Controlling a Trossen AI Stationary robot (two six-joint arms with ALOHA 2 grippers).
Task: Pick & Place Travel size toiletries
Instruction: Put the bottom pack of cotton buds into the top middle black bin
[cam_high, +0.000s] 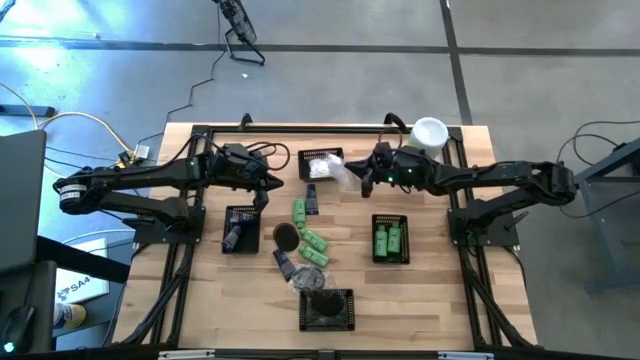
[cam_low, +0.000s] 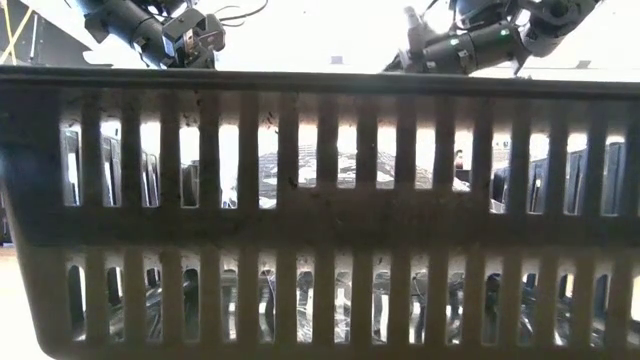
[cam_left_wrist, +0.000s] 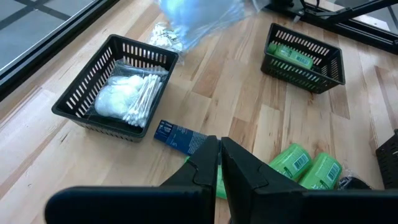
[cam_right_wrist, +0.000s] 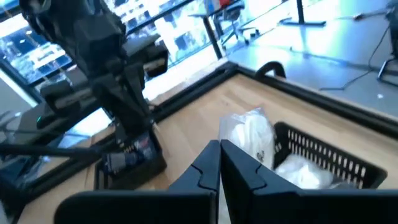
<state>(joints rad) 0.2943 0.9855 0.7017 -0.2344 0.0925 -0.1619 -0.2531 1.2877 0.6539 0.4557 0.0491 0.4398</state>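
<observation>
Right gripper (cam_high: 352, 178) shut on white packet (cam_high: 343, 177)

Overhead sees everything; low view faces a basket (cam_low: 320, 200) wall close-up.

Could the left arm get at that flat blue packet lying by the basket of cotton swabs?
Probably yes. The blue packet lies bare on the table, just ahead of the left gripper, with nothing over it. Its jaws are shut and would have to open first.
</observation>
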